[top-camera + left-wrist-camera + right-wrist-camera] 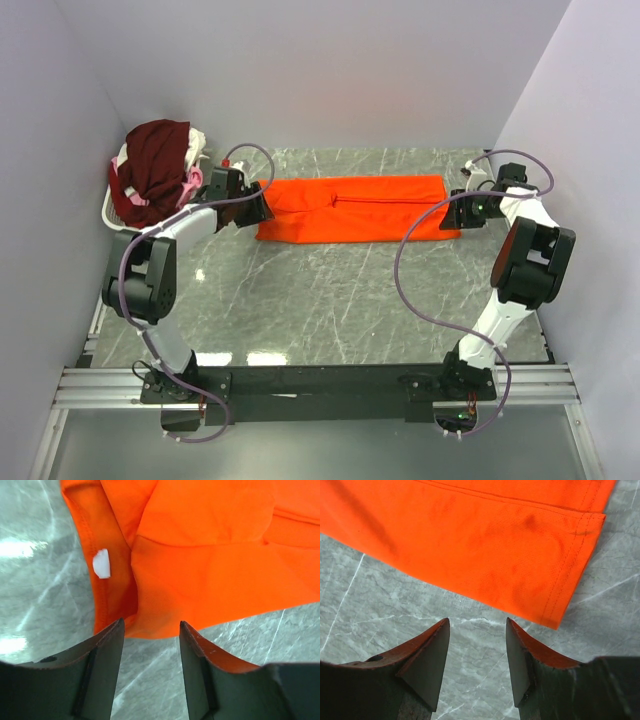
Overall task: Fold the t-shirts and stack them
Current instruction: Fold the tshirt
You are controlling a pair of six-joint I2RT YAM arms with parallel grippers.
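Lying across the far part of the table (330, 300), the orange t-shirt (350, 208) is folded into 1 long strip, its long axis running left to right. The left end effector (151, 622) faces the collar end and the right end effector (477, 620) faces the hem end, each just beside its own end, so neither arm is nearer. Both are released, with the shirt's edge showing between the left jaws and only table between the right ones. Both arms reach forward and bend inward. Other t-shirts (155, 165) lie heaped in the white wire basket (110, 213).
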